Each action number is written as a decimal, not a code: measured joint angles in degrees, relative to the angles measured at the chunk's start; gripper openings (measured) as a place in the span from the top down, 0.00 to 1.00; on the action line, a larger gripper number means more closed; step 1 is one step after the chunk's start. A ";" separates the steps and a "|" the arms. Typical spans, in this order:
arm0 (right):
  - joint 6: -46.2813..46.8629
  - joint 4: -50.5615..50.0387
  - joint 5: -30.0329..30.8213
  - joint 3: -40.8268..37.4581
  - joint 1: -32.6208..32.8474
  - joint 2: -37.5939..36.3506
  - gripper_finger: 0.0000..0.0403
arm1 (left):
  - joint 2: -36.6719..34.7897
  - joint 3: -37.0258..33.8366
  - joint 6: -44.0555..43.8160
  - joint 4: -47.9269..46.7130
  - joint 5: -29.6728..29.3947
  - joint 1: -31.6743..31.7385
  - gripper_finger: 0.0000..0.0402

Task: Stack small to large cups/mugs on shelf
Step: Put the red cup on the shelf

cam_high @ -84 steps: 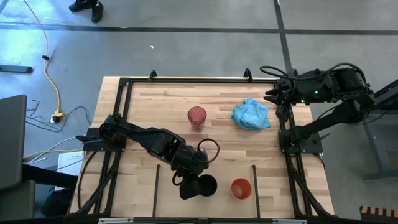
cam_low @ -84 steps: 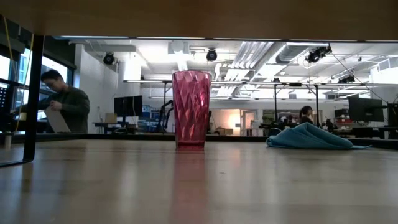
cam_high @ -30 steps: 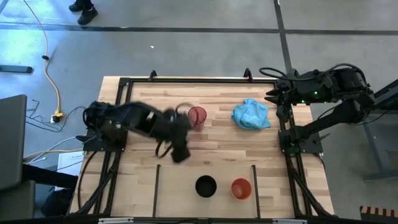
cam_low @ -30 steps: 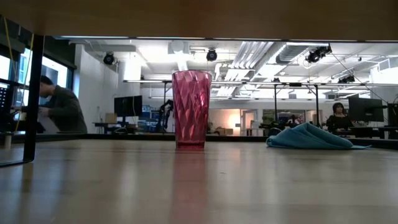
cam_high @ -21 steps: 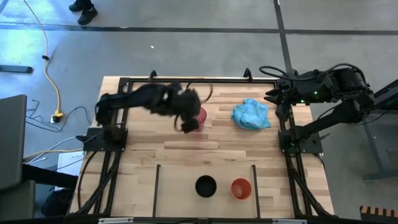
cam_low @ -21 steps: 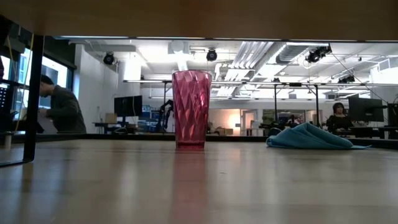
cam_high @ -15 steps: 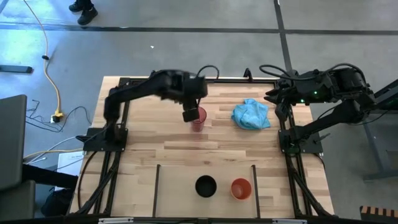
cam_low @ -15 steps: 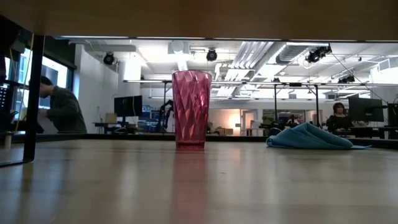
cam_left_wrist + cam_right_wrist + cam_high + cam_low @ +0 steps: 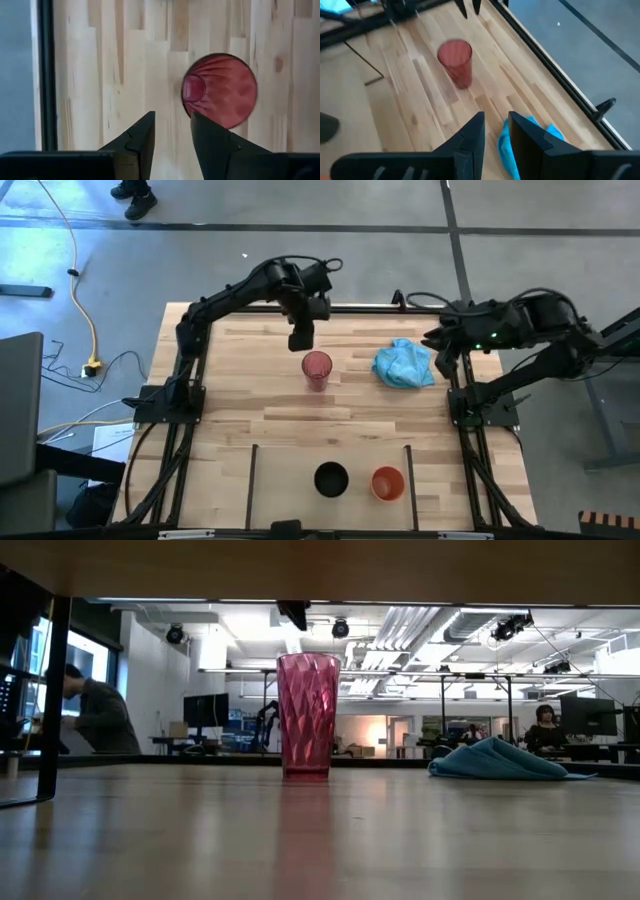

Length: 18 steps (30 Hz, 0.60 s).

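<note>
The left gripper (image 9: 303,340), fingers slightly spread and empty, hovers above the red-pink cup (image 9: 317,367). It looks light, rigid and slick; gripping its rim wall seems best.

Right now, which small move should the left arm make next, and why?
Probably lower the left gripper onto the red-pink cup, shifting slightly toward it. The gripper hangs above the table just behind the cup, fingers slightly apart and empty. The black cup and orange cup already stand on the shelf; this one does not.
</note>
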 joint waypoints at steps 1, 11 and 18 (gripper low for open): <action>-0.37 0.02 0.00 -1.12 0.00 -0.13 0.81 | 0.45 0.01 0.47 -0.04 0.49 0.04 0.71; -6.56 6.32 -0.13 -11.31 0.00 -0.17 0.81 | 4.35 0.01 1.35 0.96 4.51 -0.48 0.71; -10.10 10.73 -0.55 -13.82 0.00 -0.19 0.81 | 4.32 -3.44 1.44 1.35 3.48 -0.46 0.71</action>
